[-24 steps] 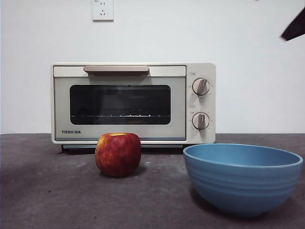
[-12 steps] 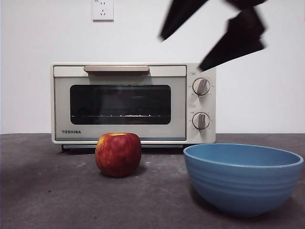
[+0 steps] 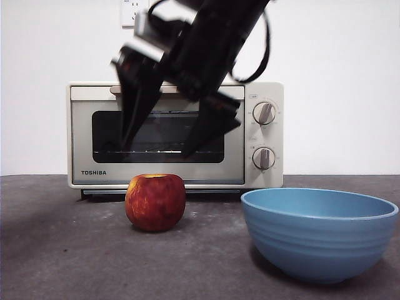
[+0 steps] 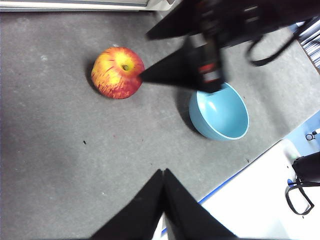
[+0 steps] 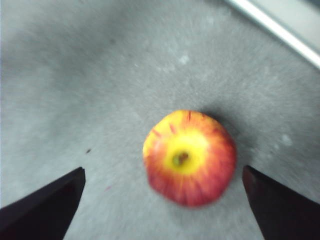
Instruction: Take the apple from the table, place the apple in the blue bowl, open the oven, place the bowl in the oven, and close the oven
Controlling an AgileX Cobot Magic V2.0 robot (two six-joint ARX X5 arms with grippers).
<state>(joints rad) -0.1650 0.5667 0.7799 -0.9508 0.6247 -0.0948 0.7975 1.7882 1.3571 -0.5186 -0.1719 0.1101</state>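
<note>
The red and yellow apple point(image 3: 155, 202) point(image 4: 117, 72) sits on the dark grey table point(image 3: 62, 250) in front of the cream TOSHIBA oven point(image 3: 84, 144), whose door is closed. My right gripper point(image 3: 157, 152) point(image 5: 163, 169) hangs open just above the apple, one jaw on each side and neither touching it point(image 5: 190, 157). To the right, nearer the camera, stands the empty blue bowl point(image 3: 319, 234) point(image 4: 220, 112). My left gripper point(image 4: 163, 172) is shut on nothing, high over the table's near side. The left wrist view also shows the right gripper point(image 4: 144, 56) beside the apple.
A wall socket point(image 3: 134, 12) sits above the oven. In the left wrist view the table ends at a blue-edged border point(image 4: 235, 180) with white floor beyond, where a black object point(image 4: 305, 185) lies. The oven's lower edge point(image 5: 280, 30) runs just past the apple.
The right arm has swept down from the upper right to the left and now hangs over the apple with jaws spread. Apple, bowl and oven have not moved.
</note>
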